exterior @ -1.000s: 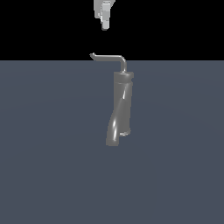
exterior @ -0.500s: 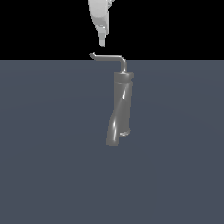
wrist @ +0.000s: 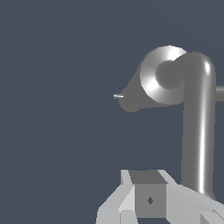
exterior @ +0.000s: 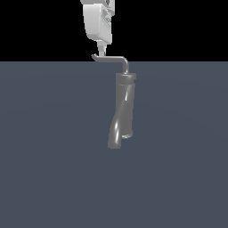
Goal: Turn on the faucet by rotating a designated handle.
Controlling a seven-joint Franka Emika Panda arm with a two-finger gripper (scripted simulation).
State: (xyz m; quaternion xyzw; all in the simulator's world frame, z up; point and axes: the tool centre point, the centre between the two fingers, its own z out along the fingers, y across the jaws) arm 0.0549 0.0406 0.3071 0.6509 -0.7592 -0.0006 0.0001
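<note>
The gripper (exterior: 101, 52) hangs straight above the free end of the handle (exterior: 111, 59), its fingertips drawn to a narrow point that looks to reach the rod just beside the small upturned tip; I cannot tell whether the jaws are parted. The handle runs level to the exterior view's right, bending down into the upright grey faucet (exterior: 124, 107) on the dark desk (exterior: 53, 169)

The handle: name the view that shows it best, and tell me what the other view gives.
The exterior view. It shows the whole handle side-on: the rod rising from the faucet, bending horizontal, ending in an upturned tip just under the pincer. The wrist view looks down along it, so it appears foreshortened and cut off by the pincer body.
</note>
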